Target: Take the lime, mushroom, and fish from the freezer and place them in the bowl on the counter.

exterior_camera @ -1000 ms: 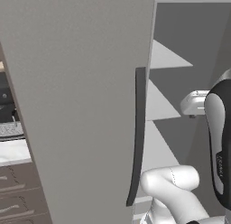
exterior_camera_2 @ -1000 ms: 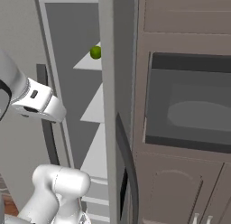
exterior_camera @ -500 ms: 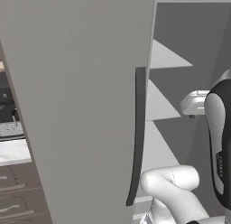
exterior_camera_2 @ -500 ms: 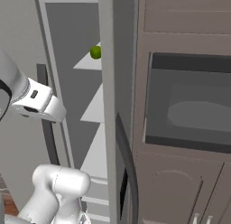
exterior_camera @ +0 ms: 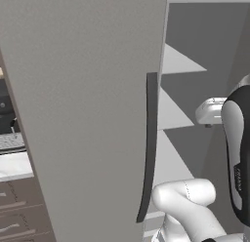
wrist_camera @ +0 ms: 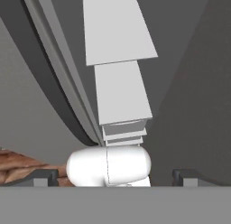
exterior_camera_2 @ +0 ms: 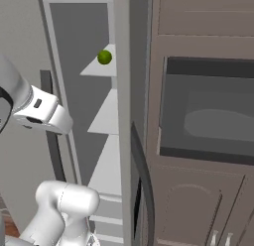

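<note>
While the freezer door stands swung open, nothing but the door has shifted over the last second: the arm has stayed parked in front of the pale shelves, wrist level with the middle one. The gripper is released, its two dark tips spread wide with nothing between them. A lime sits on the top shelf, well above the wrist. Reaching up for it looks like the likely next step; mushroom and fish cannot be made out.

- The freezer stands open ahead of the pincer, its shelves stacked beyond the tips.
- The lime sits on an upper shelf, above the pincer.
- The door hangs left, the bench beyond it.
</note>
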